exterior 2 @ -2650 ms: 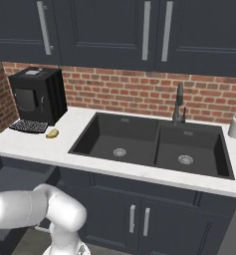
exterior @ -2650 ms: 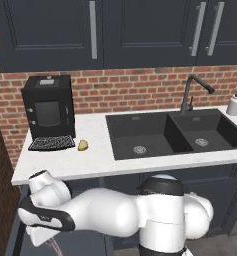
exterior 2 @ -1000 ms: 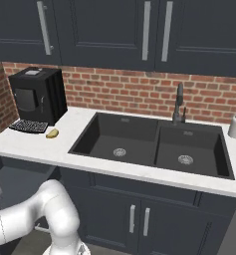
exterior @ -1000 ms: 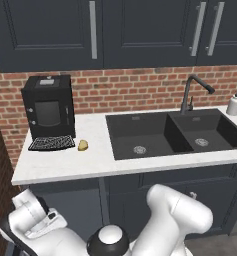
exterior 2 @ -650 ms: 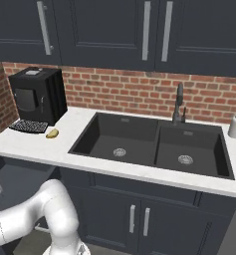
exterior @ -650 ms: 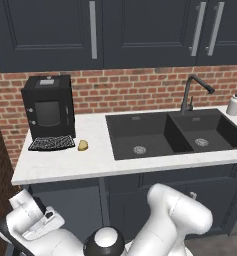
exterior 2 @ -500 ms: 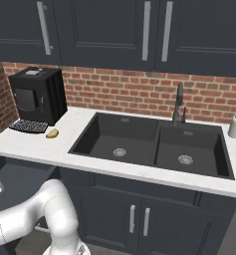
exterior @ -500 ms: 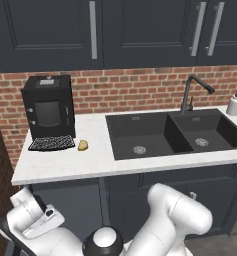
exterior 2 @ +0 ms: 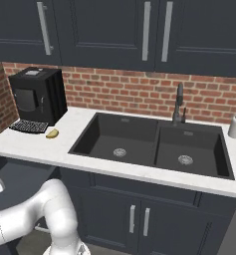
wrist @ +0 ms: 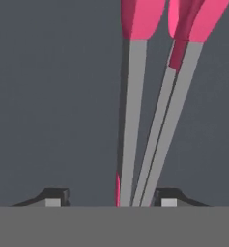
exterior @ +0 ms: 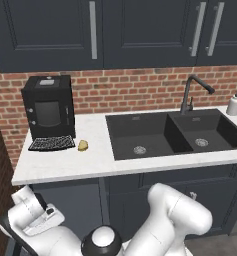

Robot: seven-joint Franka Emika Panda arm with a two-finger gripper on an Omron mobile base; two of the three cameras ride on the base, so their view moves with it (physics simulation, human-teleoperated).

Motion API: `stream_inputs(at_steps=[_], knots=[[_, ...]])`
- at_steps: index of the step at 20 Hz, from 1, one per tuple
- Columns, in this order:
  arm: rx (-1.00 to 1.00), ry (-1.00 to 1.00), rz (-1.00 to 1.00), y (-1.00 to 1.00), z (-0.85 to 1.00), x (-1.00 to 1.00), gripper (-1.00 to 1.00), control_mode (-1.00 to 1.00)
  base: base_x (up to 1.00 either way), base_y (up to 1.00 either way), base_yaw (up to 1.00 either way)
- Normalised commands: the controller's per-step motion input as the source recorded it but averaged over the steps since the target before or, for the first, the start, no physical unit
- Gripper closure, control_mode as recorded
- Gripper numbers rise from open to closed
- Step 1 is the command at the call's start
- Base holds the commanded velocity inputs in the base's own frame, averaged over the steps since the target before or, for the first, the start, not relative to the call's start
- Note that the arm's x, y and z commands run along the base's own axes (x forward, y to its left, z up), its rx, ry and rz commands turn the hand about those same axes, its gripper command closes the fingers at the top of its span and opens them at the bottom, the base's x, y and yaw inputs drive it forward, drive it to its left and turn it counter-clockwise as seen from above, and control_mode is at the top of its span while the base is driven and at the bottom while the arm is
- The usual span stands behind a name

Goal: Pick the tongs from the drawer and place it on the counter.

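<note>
hand view: the tongs (wrist: 135, 120) lie on the dark drawer (wrist: 48, 96) floor, long axis running from bottom centre to the top edge. your gripper (wrist: 108, 200) straddles their near end, right tip closer, jaws part-open with nothing clamped yet.

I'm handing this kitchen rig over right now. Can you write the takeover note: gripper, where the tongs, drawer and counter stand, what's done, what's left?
Gripper: low over the drawer floor, fingers straddling the tongs, one on each side; gaps still show, so no grip yet.
Tongs: lying flat in the drawer, grey arms running between the fingers, pink ends at the far side.
Counter: coffee machine, a small yellowish lump and the sink on it; bare white space in front of the machine.
Done: reach into the drawer.
Left: close on the tongs, lift, set them on the counter.
</note>
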Motion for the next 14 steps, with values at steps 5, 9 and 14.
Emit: stream_inputs(at_steps=[5,9,14], knots=[[0.0,-0.22,0.0,-0.18,-0.11,-0.28,1.0,-1.0,0.0,0.0,0.0],[0.0,-0.14,0.0,-0.09,0.0,-0.21,1.0,-1.0,0.0,0.0,0.0],[0.0,-0.17,0.0,-0.24,0.06,-0.35,1.0,-1.0,0.0,0.0,0.0]])
